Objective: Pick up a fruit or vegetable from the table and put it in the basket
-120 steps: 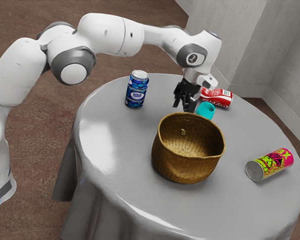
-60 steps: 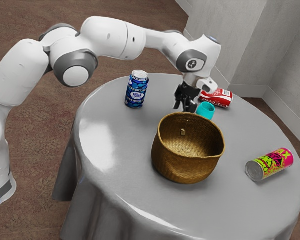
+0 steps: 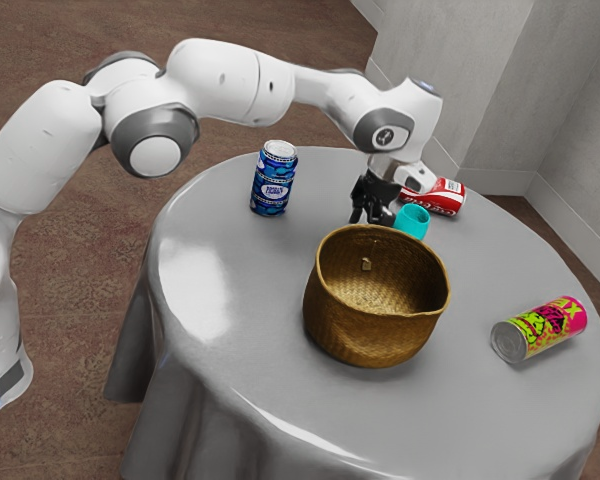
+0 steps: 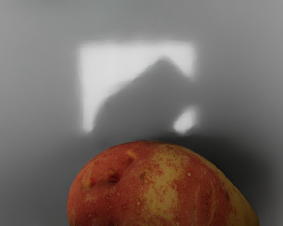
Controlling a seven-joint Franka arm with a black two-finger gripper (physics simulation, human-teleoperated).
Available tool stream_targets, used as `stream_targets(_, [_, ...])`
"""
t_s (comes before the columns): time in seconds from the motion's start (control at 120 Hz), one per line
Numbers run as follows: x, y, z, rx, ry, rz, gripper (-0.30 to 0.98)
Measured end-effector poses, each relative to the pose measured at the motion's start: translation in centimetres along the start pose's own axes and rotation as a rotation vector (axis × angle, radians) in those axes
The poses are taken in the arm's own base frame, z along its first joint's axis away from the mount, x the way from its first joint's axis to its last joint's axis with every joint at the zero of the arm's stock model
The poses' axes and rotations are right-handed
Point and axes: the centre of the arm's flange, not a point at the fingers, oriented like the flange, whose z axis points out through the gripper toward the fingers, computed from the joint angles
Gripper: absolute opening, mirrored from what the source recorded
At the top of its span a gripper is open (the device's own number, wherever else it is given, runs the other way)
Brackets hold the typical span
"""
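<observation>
Right now your gripper (image 3: 369,216) is spread, its fingers apart, low behind the basket (image 3: 365,338) in the exterior view. Just under your hand is the mottled red-and-yellow fruit or vegetable (image 4: 160,188), outside the basket over the grey tabletop (image 3: 220,310). Near your gripper sits the teal cup (image 3: 412,222); beyond that cup, the red can (image 3: 443,197) lies tipped over.

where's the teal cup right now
In the exterior view, the teal cup sits on the table beside the gripper, toward that view's right, between the red can and the woven basket.
</observation>
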Motion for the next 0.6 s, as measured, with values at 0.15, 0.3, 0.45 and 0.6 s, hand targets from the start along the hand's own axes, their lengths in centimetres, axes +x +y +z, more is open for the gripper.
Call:
stream_targets(0.15, [0.09, 0.44, 0.05, 0.0, 0.001, 0.006, 0.69])
stream_targets(0.3, [0.19, 0.54, 0.27, -0.001, 0.001, 0.007, 0.69])
stream_targets(0.45, [0.32, 0.55, 0.71, -0.001, -0.003, 0.007, 0.69])
stream_targets(0.6, [0.47, 0.76, 0.87, 0.0, 0.001, 0.011, 0.69])
